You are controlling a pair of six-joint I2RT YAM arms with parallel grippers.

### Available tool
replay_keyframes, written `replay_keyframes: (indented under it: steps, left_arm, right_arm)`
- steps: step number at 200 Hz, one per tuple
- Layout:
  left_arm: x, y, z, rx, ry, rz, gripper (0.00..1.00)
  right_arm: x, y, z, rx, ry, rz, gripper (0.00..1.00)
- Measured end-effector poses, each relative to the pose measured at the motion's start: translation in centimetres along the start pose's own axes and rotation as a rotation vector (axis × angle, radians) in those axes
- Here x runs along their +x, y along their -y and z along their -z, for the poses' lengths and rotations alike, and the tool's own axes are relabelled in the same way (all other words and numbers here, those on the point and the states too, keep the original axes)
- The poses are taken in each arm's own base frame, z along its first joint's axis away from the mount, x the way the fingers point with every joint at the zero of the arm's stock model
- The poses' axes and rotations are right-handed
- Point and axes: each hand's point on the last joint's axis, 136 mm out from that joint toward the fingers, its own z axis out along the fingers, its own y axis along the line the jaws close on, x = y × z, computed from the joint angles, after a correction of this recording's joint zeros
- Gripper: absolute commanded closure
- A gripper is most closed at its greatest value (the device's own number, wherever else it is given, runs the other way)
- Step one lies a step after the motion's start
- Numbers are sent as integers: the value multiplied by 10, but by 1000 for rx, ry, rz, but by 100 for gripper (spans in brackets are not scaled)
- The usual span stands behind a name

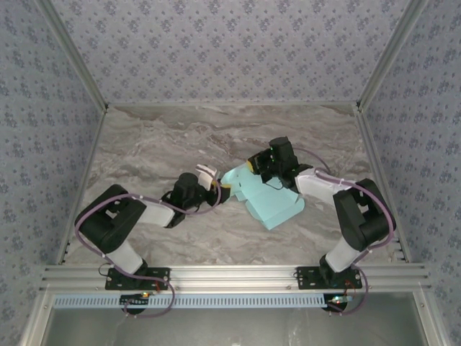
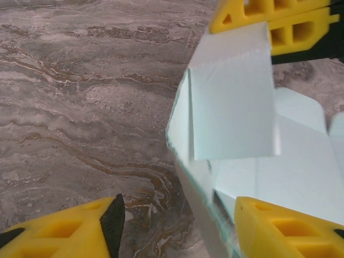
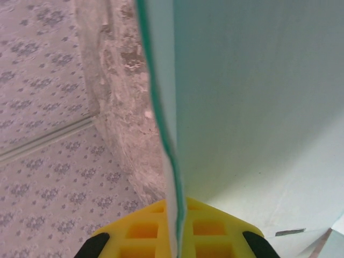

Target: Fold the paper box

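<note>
We're angling both arms inward, elbows bent, wrists low and nearly meeting in the middle. Our left claw (image 2: 177, 236) is gaping, yellow fingers (image 2: 285, 231) standing well apart. Our right claw (image 3: 174, 228) is pinching the edge of the paper box (image 3: 258, 107), its fingers pressing flat against both sides.

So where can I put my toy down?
The back strip of the table by the far wall is bare, and the front middle by the rail. It's crowded in the centre, where the left gripper and right gripper meet the box.
</note>
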Motion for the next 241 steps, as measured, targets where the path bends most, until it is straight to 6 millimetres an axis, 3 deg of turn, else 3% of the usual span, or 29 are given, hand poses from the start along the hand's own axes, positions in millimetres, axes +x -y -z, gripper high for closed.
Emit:
replay_keyframes:
  steps: [46, 70, 97, 121, 160, 241]
  left_arm:
    - [-7, 16, 23, 66, 36, 10, 17]
    - [-13, 14, 29, 61, 57, -4, 17]
    - [-12, 3, 29, 33, 55, -51, 18]
    - [-1, -3, 19, 20, 41, -120, 19]
    - [17, -15, -11, 15, -8, -215, 21]
    - [-2, -18, -48, 34, 61, -288, 32]
  right_arm:
    - [2, -27, 8, -146, -15, 194, 92]
    - [1, -44, 10, -231, -40, 268, 92]
    - [0, -39, -1, -257, -82, 307, 92]
    - [-2, -27, -9, -243, -113, 318, 93]
    - [-5, -27, -7, -256, -141, 331, 93]
    - [-2, -24, -6, -254, -168, 346, 92]
